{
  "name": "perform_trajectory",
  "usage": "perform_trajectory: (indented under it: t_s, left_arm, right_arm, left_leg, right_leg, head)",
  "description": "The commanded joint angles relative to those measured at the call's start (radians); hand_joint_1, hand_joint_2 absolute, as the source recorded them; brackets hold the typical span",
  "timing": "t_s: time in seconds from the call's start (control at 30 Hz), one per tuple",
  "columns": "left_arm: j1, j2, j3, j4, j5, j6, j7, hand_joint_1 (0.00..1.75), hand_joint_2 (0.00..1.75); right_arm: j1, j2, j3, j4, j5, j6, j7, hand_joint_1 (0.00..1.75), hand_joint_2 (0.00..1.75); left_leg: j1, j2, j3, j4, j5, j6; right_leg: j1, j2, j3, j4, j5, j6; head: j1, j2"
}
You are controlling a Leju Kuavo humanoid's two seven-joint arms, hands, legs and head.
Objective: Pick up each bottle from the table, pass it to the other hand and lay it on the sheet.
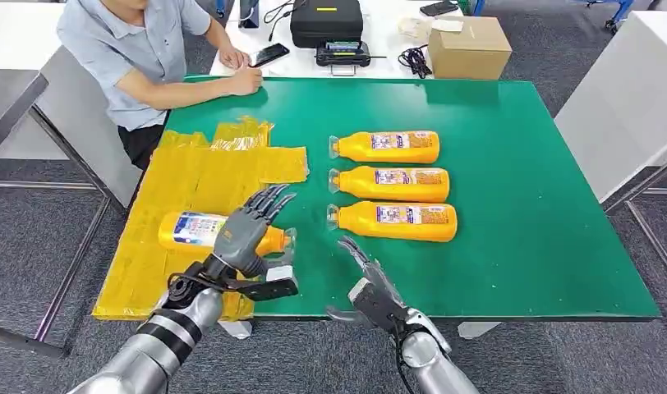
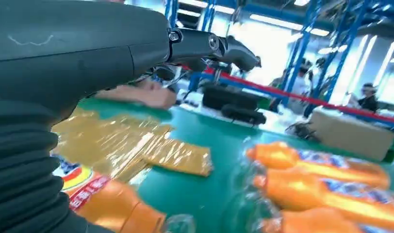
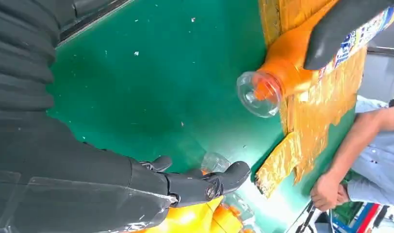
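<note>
One orange bottle (image 1: 186, 229) lies on its side on the yellow sheet (image 1: 199, 176), its clear cap pointing toward the table's middle. My left hand (image 1: 248, 230) hovers just over its neck end with the fingers stretched out and apart, gripping nothing. The left wrist view has that bottle (image 2: 103, 204) beneath my left hand (image 2: 88, 48). Three more orange bottles (image 1: 388, 147) (image 1: 392, 183) (image 1: 396, 221) lie in a row on the green table (image 1: 527, 246). My right hand (image 1: 371, 287) is empty, fingers spread, near the front edge; from its wrist I see the laid bottle (image 3: 287, 68).
A person (image 1: 141, 49) sits at the far left corner with a forearm on the table beside the sheet. A cardboard box (image 1: 468, 45) and a black case (image 1: 326, 20) stand on the white table behind. Another white table (image 1: 626, 98) is to the right.
</note>
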Motion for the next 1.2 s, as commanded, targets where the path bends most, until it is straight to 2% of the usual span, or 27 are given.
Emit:
perform_trajectory:
  t_s: [0.03, 0.1, 0.37, 0.53, 0.57, 0.6, 0.67, 0.7, 0.73, 0.77, 0.83, 0.87, 0.9, 0.93, 0.97, 1.1, 1.2]
  left_arm:
    - [0.090, -0.027, -0.038, -0.243, 0.190, -0.047, -0.021, 0.00, 1.75]
    - [0.180, -0.084, 0.003, -0.374, 0.475, -0.152, -0.035, 0.00, 1.75]
    - [0.181, -0.071, -0.018, -0.381, 0.481, -0.140, -0.014, 0.00, 1.75]
    - [0.181, -0.071, -0.018, -0.381, 0.481, -0.140, -0.014, 0.00, 1.75]
    - [0.216, -0.112, 0.030, -0.407, 0.689, -0.208, -0.056, 0.00, 1.75]
    - [0.240, -0.126, 0.033, -0.420, 0.784, -0.244, -0.046, 0.00, 1.75]
    - [0.286, -0.142, -0.005, -0.424, 0.878, -0.201, -0.054, 0.00, 1.75]
    - [0.296, -0.139, -0.023, -0.416, 0.896, -0.188, -0.047, 0.00, 1.75]
    - [0.304, -0.139, -0.033, -0.408, 0.899, -0.171, -0.052, 0.00, 1.75]
    - [0.309, -0.137, -0.044, -0.397, 0.902, -0.147, -0.054, 0.00, 1.75]
    - [0.310, -0.141, -0.055, -0.385, 0.924, -0.141, -0.046, 0.00, 1.75]
    - [0.310, -0.151, -0.056, -0.380, 0.948, -0.140, -0.033, 0.00, 1.75]
    - [0.309, -0.155, -0.058, -0.376, 0.962, -0.146, -0.020, 0.00, 0.00]
    - [0.308, -0.157, -0.067, -0.374, 0.976, -0.142, -0.008, 0.00, 1.75]
    - [0.303, -0.157, -0.080, -0.362, 0.984, -0.153, 0.016, 0.00, 1.75]
    - [0.299, -0.147, -0.108, -0.349, 1.036, -0.210, 0.054, 0.00, 1.75]
    - [0.304, -0.120, -0.116, -0.368, 1.094, -0.301, 0.081, 0.00, 1.75]
  right_arm:
    - [0.022, 0.002, -0.049, -0.034, -0.010, -0.052, -0.009, 0.00, 1.75]
    - [0.075, 0.010, -0.086, -0.135, -0.039, -0.091, 0.004, 0.00, 1.75]
    - [0.081, 0.006, -0.083, -0.149, -0.041, -0.086, 0.017, 0.00, 1.75]
    - [0.081, 0.006, -0.083, -0.149, -0.041, -0.086, 0.017, 0.00, 1.75]
    - [0.093, 0.017, -0.106, -0.164, -0.075, -0.094, 0.017, 0.00, 1.75]
    - [0.105, 0.019, -0.120, -0.188, -0.119, -0.077, 0.027, 0.00, 1.75]
    - [0.124, 0.012, -0.132, -0.242, -0.197, -0.034, 0.085, 0.00, 1.75]
    - [0.120, 0.007, -0.128, -0.242, -0.178, -0.064, 0.123, 0.00, 0.00]
    - [0.113, 0.006, -0.121, -0.241, -0.145, -0.110, 0.143, 0.00, 0.00]
    - [0.099, 0.005, -0.103, -0.236, -0.066, -0.206, 0.154, 0.00, 1.75]
    - [0.081, -0.022, -0.061, -0.237, 0.083, -0.323, 0.153, 0.00, 1.75]
    - [0.074, -0.049, -0.036, -0.248, 0.136, -0.343, 0.154, 0.00, 1.75]
    - [0.071, -0.063, -0.033, -0.252, 0.142, -0.333, 0.168, 0.00, 1.75]
    - [0.066, -0.088, -0.024, -0.255, 0.186, -0.328, 0.205, 0.00, 1.75]
    - [0.049, -0.127, -0.007, -0.247, 0.261, -0.346, 0.223, 0.00, 1.75]
    - [-0.027, -0.196, 0.004, -0.134, 0.465, -0.426, 0.295, 0.00, 1.75]
    - [-0.071, -0.209, 0.009, -0.059, 0.518, -0.451, 0.298, 0.00, 1.75]
  left_leg:
    - [0.002, 0.002, 0.004, 0.001, -0.003, -0.003]
    - [0.002, 0.000, 0.002, 0.001, -0.002, -0.002]
    - [0.001, 0.001, -0.001, 0.000, -0.002, -0.002]
    - [0.003, 0.003, 0.003, 0.001, -0.004, -0.004]
    - [0.001, 0.002, 0.000, 0.000, -0.002, -0.002]
    - [0.002, 0.002, 0.002, 0.000, -0.003, -0.003]
    - [0.002, 0.002, 0.003, 0.001, -0.005, -0.003]
    - [0.003, 0.003, 0.004, 0.002, -0.006, -0.004]
    - [0.001, 0.001, 0.001, 0.001, -0.003, -0.002]
    - [0.001, 0.002, 0.003, 0.000, -0.004, -0.002]
    - [0.001, 0.003, 0.002, 0.000, -0.003, -0.002]
    - [0.001, 0.003, 0.002, 0.000, -0.003, -0.002]
    - [0.001, 0.002, 0.002, 0.001, -0.004, -0.002]
    - [0.001, 0.001, 0.000, 0.001, -0.003, -0.002]
    - [0.001, 0.002, 0.001, 0.001, -0.003, -0.002]
    - [0.002, 0.002, 0.003, 0.001, -0.004, -0.003]
    - [0.001, 0.003, 0.001, 0.000, -0.002, -0.001]
  right_leg:
    - [0.002, 0.001, 0.004, 0.000, -0.002, -0.004]
    - [0.002, -0.001, 0.002, 0.000, -0.002, -0.003]
    - [0.001, 0.000, -0.001, 0.000, -0.001, -0.002]
    - [0.003, 0.002, 0.003, 0.000, -0.003, -0.005]
    - [0.002, 0.001, 0.000, -0.001, -0.001, -0.003]
    - [0.002, 0.001, 0.001, -0.001, -0.002, -0.003]
    - [0.003, 0.001, 0.003, -0.001, -0.003, -0.004]
    - [0.003, 0.001, 0.004, 0.000, -0.004, -0.004]
    - [0.001, 0.000, 0.001, 0.000, -0.002, -0.002]
    - [0.001, 0.000, 0.003, -0.001, -0.003, -0.002]
    - [0.001, 0.002, 0.002, -0.001, -0.002, -0.002]
    - [0.001, 0.002, 0.002, -0.001, -0.002, -0.003]
    - [0.001, 0.001, 0.002, -0.001, -0.002, -0.003]
    - [0.001, 0.000, 0.000, -0.001, -0.001, -0.002]
    - [0.002, 0.001, 0.001, -0.001, -0.002, -0.003]
    - [0.002, 0.001, 0.004, -0.001, -0.002, -0.004]
    - [0.001, 0.002, 0.001, -0.002, 0.000, -0.002]
  head:
    - [0.000, 0.000]
    - [0.000, 0.000]
    - [0.000, 0.000]
    - [0.000, 0.000]
    - [0.000, 0.000]
    - [0.000, 0.000]
    - [0.000, 0.000]
    - [0.000, 0.000]
    - [-0.001, 0.000]
    - [0.000, 0.000]
    - [0.000, 0.000]
    - [0.000, 0.000]
    - [0.000, 0.000]
    - [0.000, 0.000]
    - [0.000, 0.000]
    - [0.000, 0.000]
    - [0.000, 0.000]
